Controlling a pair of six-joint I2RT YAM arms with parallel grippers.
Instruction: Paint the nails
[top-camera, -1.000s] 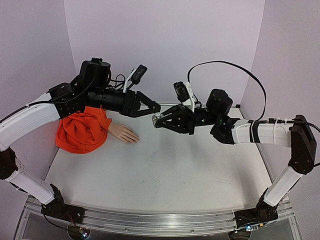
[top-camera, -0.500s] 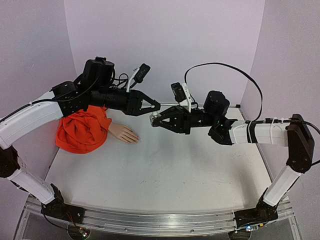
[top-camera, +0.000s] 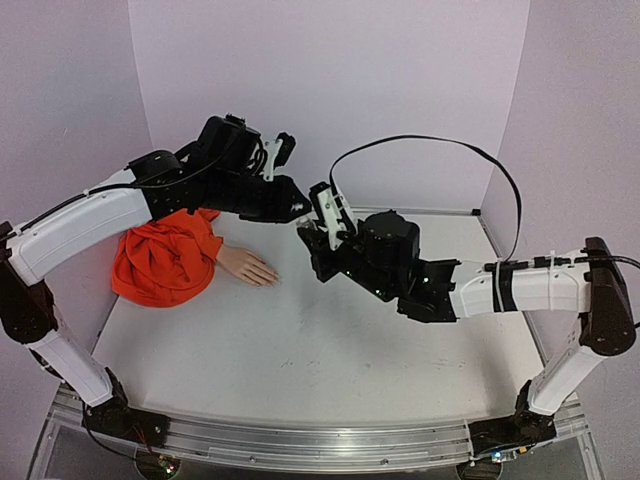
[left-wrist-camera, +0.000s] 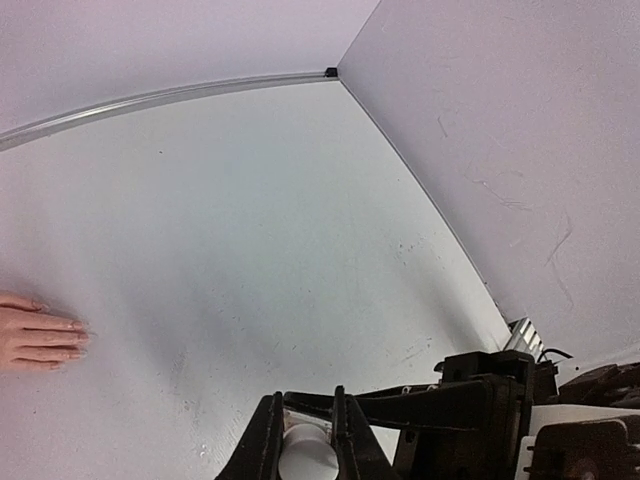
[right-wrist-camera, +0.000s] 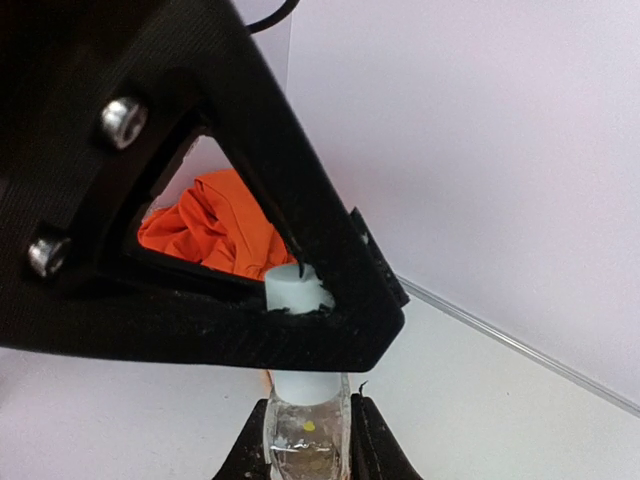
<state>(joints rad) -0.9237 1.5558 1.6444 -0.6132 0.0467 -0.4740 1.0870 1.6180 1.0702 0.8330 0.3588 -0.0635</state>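
Observation:
The small pale mannequin hand (top-camera: 248, 267) lies flat on the table at the left, with its orange cloth sleeve (top-camera: 165, 256) behind it. Its fingertips with the tiny nails (left-wrist-camera: 72, 338) show at the left edge of the left wrist view. My right gripper (right-wrist-camera: 308, 412) is shut on a small clear bottle (right-wrist-camera: 305, 445) and holds it above the table. My left gripper (left-wrist-camera: 305, 402) is shut on the bottle's white cap (left-wrist-camera: 308, 458); the cap also shows in the right wrist view (right-wrist-camera: 298, 290). The two grippers meet in mid-air right of the hand (top-camera: 303, 222).
The orange sleeve (right-wrist-camera: 222, 228) shows through the left gripper's frame in the right wrist view. The white table (top-camera: 330, 350) has lilac walls at the back and both sides. A black cable (top-camera: 430, 142) arcs over the right arm.
The right arm has swung left and rolled its wrist, bringing the bottle up to the left gripper. The left gripper has come onto the white cap. The mannequin hand has not moved.

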